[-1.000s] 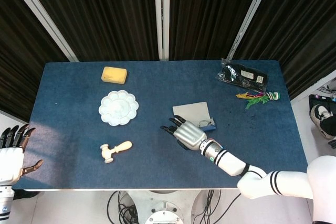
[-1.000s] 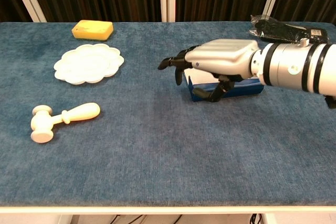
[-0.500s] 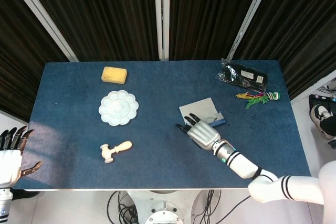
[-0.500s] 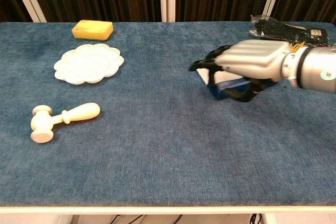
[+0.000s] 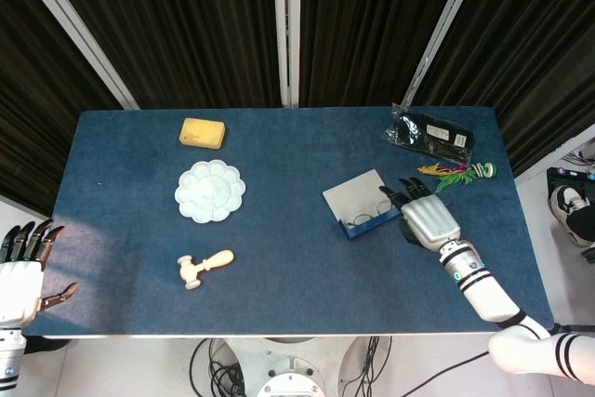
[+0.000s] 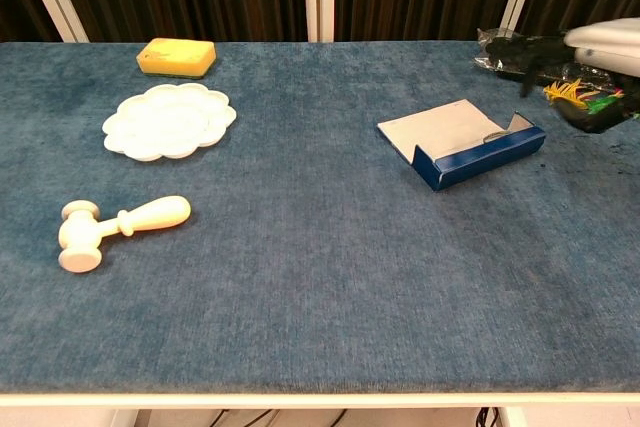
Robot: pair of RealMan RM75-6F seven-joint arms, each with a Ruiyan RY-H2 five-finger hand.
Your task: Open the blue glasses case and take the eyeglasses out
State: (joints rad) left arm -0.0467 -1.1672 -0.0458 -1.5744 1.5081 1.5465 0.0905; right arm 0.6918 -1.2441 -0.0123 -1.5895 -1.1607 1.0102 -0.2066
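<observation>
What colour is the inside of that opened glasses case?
The glasses case is pale grey-white inside, with dark blue outer walls; the chest view shows it best.

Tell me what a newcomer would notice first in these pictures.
Probably the blue glasses case lying open right of the table's centre, the eyeglasses inside. The right hand sits just beside its right end, holding nothing. A white flower-shaped dish stands out on the left.

My right hand (image 5: 429, 220) has swept rightward off the blue glasses case (image 5: 363, 206), which slid right, turned, and now shows the eyeglasses (image 5: 373, 220) inside.
</observation>
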